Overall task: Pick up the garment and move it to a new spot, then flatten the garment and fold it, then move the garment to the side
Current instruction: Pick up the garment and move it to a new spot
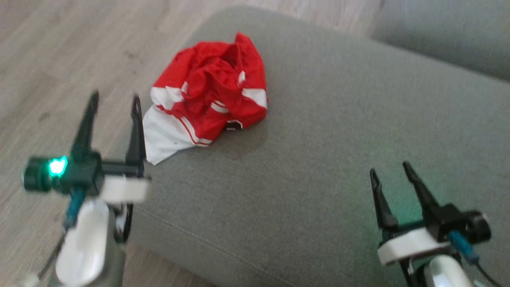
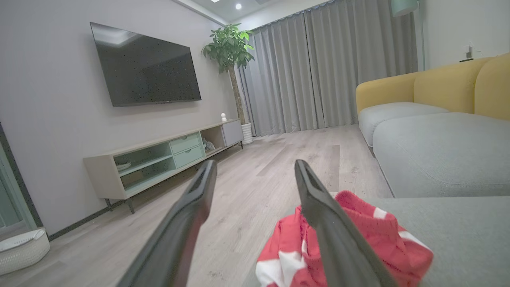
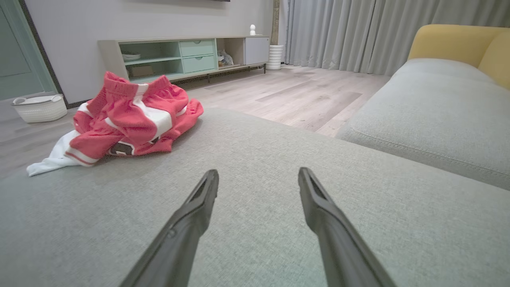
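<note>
The garment [image 1: 211,87], a crumpled red piece with white bands and thin red stripes on a white hem, lies bunched on the grey cushion [image 1: 318,159], toward 11 o'clock in the head view. Its white corner lies on the cushion, near the edge. A small dark patch [image 1: 234,125] sits at the garment's 5 o'clock edge. It may be a label or badge, but it is too blurred to read. No other writing can be made out.

The left pincer [image 1: 115,95] hangs at 8 o'clock, its fingers spread wide and holding nothing. Its right finger is just beside the white corner; I cannot tell if they touch. A green light [image 1: 57,165] glows on its wrist. The right pincer [image 1: 389,167] is at 4 o'clock over bare cushion, well apart from the garment, also spread wide and empty.

In the left wrist view a dark wall-mounted television [image 2: 147,69] shows at 10 o'clock, with a low cabinet [image 2: 159,157] under it and a potted plant [image 2: 229,44] at 12 o'clock. No brand shows on the screen.
</note>
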Available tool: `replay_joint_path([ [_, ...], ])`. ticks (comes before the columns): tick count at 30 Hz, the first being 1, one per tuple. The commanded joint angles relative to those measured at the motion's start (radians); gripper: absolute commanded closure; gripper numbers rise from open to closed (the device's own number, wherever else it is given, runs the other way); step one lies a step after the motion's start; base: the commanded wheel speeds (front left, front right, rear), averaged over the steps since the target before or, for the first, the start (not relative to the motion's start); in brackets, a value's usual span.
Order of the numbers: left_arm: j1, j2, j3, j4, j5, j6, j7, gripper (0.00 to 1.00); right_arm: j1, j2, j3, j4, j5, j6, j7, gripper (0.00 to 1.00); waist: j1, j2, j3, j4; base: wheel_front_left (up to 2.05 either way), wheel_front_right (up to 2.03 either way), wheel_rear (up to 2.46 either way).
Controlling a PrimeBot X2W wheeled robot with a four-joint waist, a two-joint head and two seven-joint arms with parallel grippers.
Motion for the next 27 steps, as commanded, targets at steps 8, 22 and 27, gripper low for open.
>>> replay_joint_path([
  [8,-0.305,0.019,0.08,0.283,-0.053,-0.016,-0.005,0.0,-0.13,-0.097,0.008,-0.079,-0.035,0.008,-0.011,0.0,-0.0001,0.0,0.249,-0.1,0.0,0.0,0.0],
  [22,-0.547,0.024,0.128,0.816,-0.184,-0.091,0.061,0.52,-0.18,-0.135,0.017,-0.104,-0.04,0.008,-0.011,0.0,-0.0001,0.0,0.36,-0.178,0.0,0.0,0.0],
  [27,-0.573,0.046,0.1,0.863,-0.164,-0.094,0.014,1.0,-0.184,-0.13,0.02,-0.094,-0.037,0.008,-0.011,0.0,-0.0001,0.0,0.346,-0.189,0.0,0.0,0.0],
])
